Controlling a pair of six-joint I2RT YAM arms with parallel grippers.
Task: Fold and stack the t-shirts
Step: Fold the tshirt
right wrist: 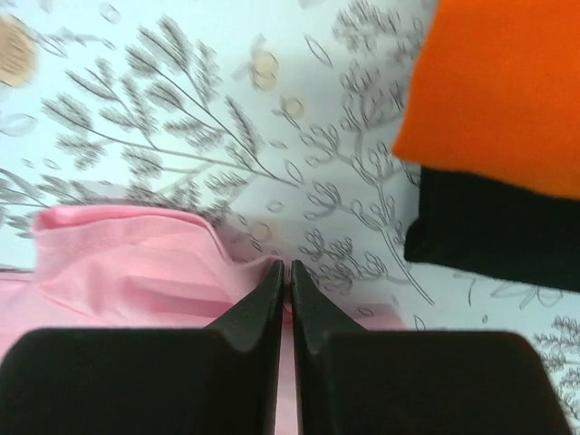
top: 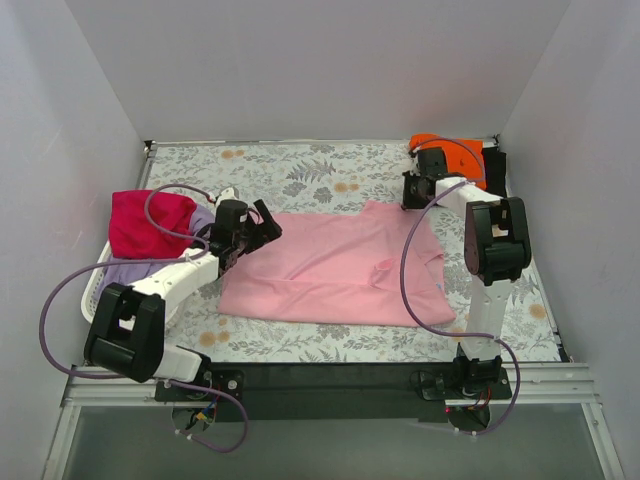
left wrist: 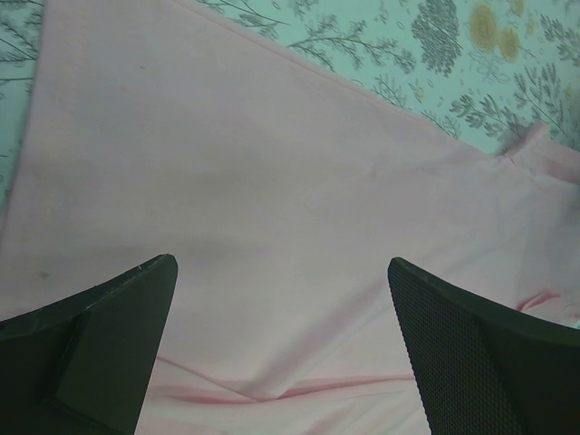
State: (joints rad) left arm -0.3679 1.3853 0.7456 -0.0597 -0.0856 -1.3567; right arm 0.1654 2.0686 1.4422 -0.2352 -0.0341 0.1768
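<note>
Desk (top: pixel 300 165): we see a soft light pink t-shirt (top: pixel 335 270) spread out. Left gripper (left wrist: pixel 281 261), at its 9 o'clock edge, gapes empty; right gripper (right wrist: pixel 288 267), at 1 o'clock, is pressed closed.

Black shirt (right wrist: pixel 489 227) partly under orange shirt (right wrist: pixel 507 82), both cut by frame edge, blurry. Basket (top: pixel 100 283) mostly hidden under red shirt (top: pixel 145 222), lavender shirt (top: pixel 135 270). Pink shirt (left wrist: pixel 272 181) runs off left wrist view.

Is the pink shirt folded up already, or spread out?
Mostly spread. The pink t-shirt lies wide and flat across the table, only creased near one edge, not a compact bundle like the orange t-shirt.
</note>
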